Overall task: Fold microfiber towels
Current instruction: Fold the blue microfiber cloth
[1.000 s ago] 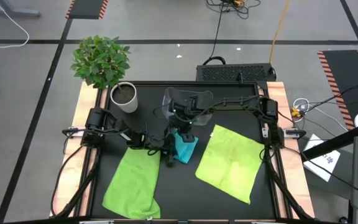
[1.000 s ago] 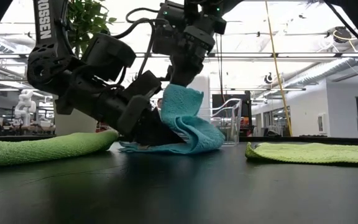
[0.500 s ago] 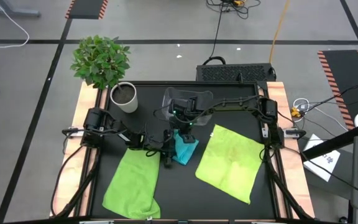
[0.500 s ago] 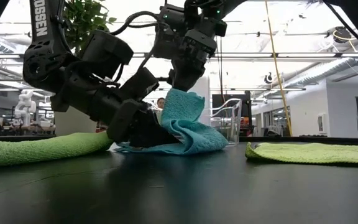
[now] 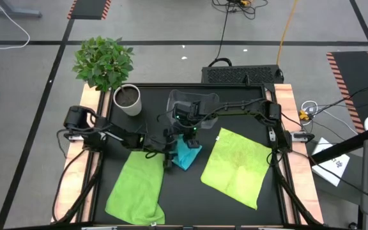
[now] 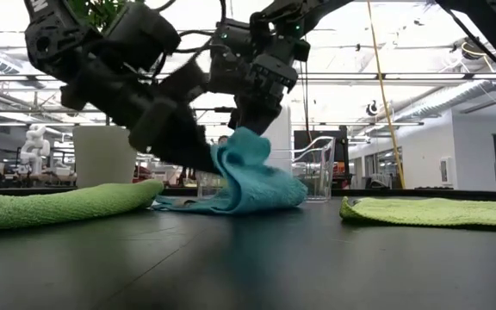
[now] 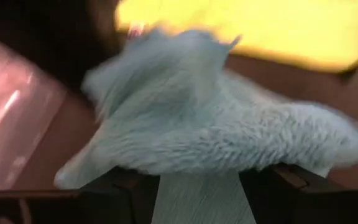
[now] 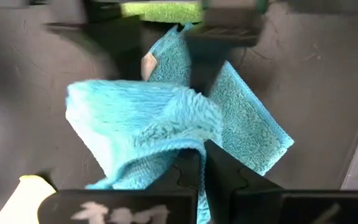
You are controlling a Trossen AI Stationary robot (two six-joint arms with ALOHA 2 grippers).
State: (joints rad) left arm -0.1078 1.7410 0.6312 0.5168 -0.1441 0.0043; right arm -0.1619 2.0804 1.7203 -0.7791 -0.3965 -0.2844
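Blue towel [image 5: 186, 153] mid-fold — right claw [image 5: 188, 133] pinches its raised edge | left claw [image 5: 168, 151] also on the towel, cloth between its fingers | both green towels [image 5: 135, 188] unfolded on counter [image 5: 235, 211]

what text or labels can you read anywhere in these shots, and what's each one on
None can be read in the current pictures.
White paper sheet beside the table's right edge, high view: dark print, too small to read.
Small tag on the turquoise towel, right wrist view: blank or too blurred to tell.
Left arm, low view: no lettering legible on its casing.
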